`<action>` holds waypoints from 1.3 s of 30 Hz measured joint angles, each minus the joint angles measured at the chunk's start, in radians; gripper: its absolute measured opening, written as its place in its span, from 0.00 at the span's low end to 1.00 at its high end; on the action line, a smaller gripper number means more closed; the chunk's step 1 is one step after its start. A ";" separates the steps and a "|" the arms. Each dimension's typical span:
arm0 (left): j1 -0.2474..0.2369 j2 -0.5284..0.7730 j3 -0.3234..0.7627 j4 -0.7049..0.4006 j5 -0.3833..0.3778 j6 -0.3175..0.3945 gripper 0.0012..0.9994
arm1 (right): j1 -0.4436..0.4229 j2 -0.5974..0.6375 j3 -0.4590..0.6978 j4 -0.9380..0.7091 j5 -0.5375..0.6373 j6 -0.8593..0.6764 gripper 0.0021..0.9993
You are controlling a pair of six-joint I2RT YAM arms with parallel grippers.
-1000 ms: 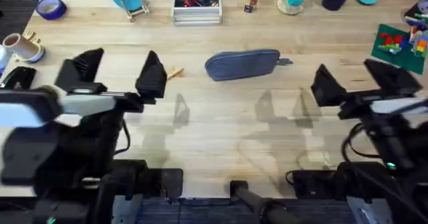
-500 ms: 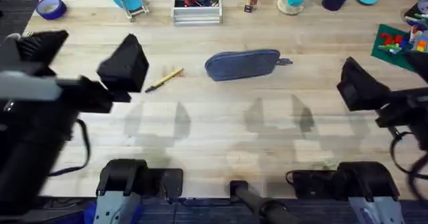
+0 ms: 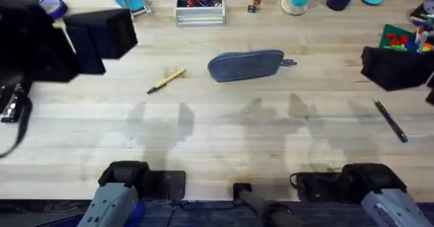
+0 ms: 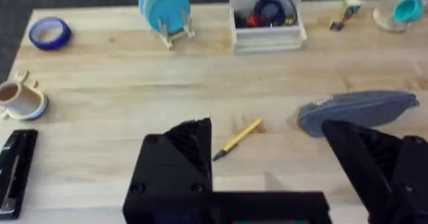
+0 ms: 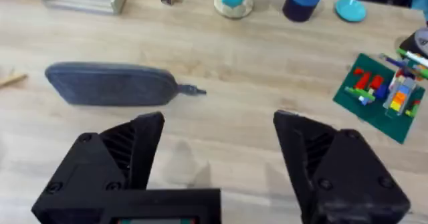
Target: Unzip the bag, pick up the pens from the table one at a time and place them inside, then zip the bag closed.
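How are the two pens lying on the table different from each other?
The yellow pen is tan-yellow with a dark tip; the dark pen is black-grey all along. The yellow pen lies left of the blue pouch, fairly close to it; the dark pen lies far off to the right, nearer the front edge. They slant opposite ways: the yellow one's far end points right, the dark one's points left. Both are slim and lie flat on the bare wooden table, untouched.

Both arms are matte black. The left end effector (image 4: pixel 267 164) has two broad, wedge-shaped black fingers with ribbed inner faces on a flat black crossbar, and the right end effector (image 5: pixel 217 160) is built alike. At the bases, grey-blue housings sit among black blocks with black cables.
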 joint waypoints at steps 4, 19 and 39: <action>0.000 0.090 0.088 -0.083 0.000 0.000 1.00 | 0.000 0.098 0.093 -0.076 0.000 -0.027 1.00; 0.000 0.216 0.144 -0.151 -0.004 0.007 1.00 | 0.000 0.311 0.250 -0.190 0.000 -0.142 1.00; 0.000 0.378 0.146 -0.191 0.149 0.457 0.99 | 0.000 0.327 0.250 -0.189 0.000 -0.148 1.00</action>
